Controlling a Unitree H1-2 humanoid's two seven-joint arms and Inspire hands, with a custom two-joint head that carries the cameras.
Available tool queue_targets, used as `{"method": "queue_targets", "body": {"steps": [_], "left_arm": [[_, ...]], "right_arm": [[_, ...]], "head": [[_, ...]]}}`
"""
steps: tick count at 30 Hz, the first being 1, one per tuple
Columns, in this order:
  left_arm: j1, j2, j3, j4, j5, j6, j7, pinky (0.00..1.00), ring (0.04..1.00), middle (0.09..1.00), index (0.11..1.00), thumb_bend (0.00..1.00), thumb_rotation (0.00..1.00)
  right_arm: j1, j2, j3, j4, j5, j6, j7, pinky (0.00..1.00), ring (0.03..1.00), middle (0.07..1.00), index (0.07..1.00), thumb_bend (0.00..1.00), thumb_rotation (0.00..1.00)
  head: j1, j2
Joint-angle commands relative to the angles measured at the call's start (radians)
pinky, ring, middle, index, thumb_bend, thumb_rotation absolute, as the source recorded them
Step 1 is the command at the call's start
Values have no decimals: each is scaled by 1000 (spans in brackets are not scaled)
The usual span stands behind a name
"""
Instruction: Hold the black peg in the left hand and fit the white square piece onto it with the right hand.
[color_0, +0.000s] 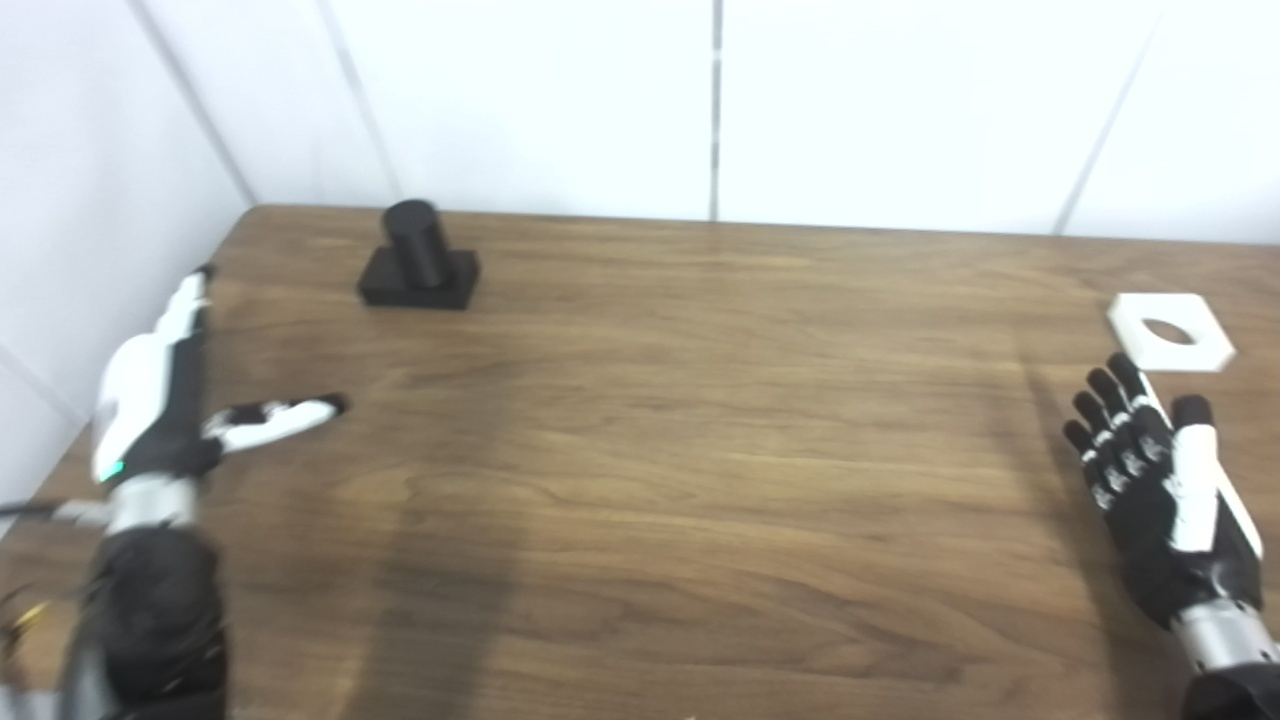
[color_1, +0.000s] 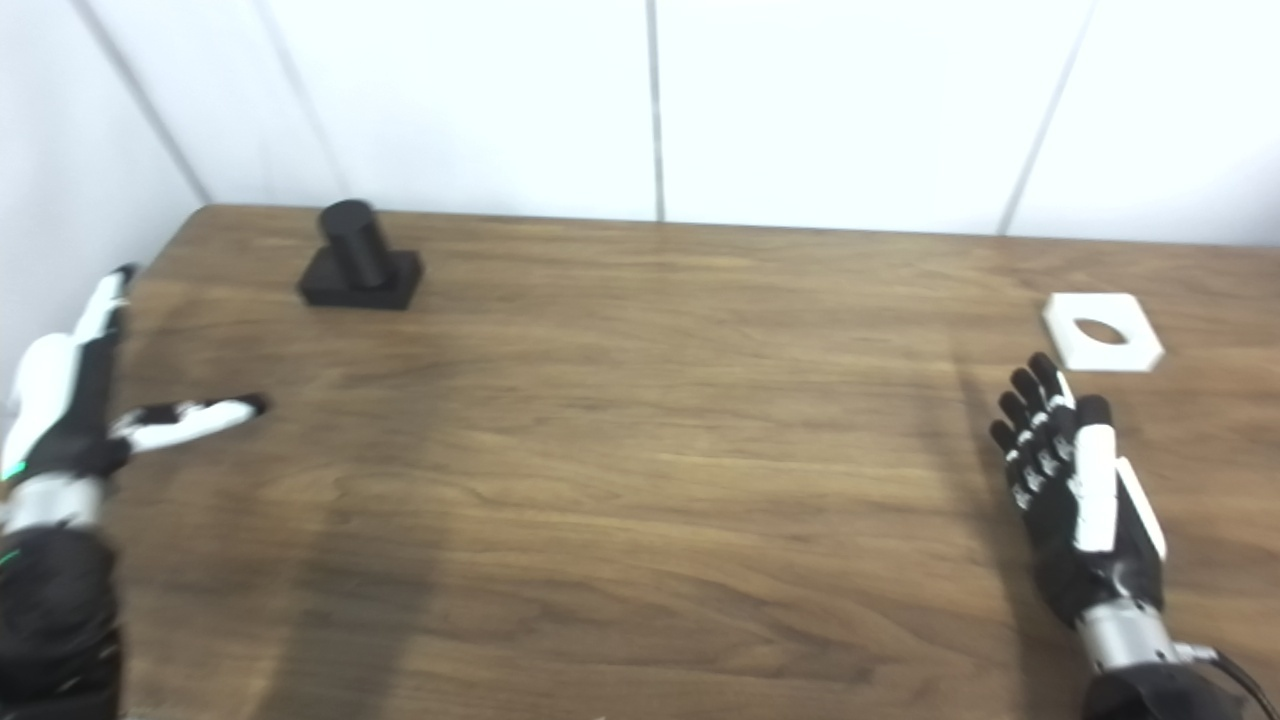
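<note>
The black peg (color_0: 418, 257), a short round post on a square base, stands upright at the upper left of the frame. The white square piece (color_0: 1169, 332), flat with a round hole, lies at the far right on the table (color_0: 640, 480). The left hand (color_0: 160, 400) and right hand (color_0: 1160, 490) are both spread wide and hold nothing. The thin piece lies flush, so fingers may slide it away instead of lifting it.

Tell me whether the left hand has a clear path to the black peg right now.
Probably yes. The left hand is open, and only bare table lies between it and the peg, which stands upright on its base farther back, untouched. Whether the arm stretches that far cannot be judged.
</note>
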Motion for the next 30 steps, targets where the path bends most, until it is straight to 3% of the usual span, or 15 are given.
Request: {"method": "queue_targets", "body": {"steps": [1,7,14,24,30], "left_arm": [[-42,46,-10,1,38,19,19,933,1000,1000,999,1000,134],[-93,102,-50,92,65,26,28,996,1000,1000,983,1000,143],[-175,142,-97,179,83,46,-4,998,1000,1000,968,1000,157],[-258,166,-152,241,102,45,-33,1000,1000,1000,957,989,104],[-325,214,-193,316,83,39,-57,1000,1000,1000,968,977,146]], "right_arm": [[-19,-18,-14,-16,17,-37,13,1000,1000,1000,1000,591,1000],[-25,-31,-16,-19,4,-30,20,1000,1000,1000,1000,595,1000],[-31,-38,-11,-37,5,-9,24,1000,1000,1000,1000,601,1000],[-25,-45,-4,-57,-7,3,21,1000,1000,1000,1000,600,1000],[-17,-46,-4,-52,-3,-5,29,1000,1000,1000,1000,594,1000]], "head": [[3,2],[10,4],[14,6],[13,8],[13,8]]}}
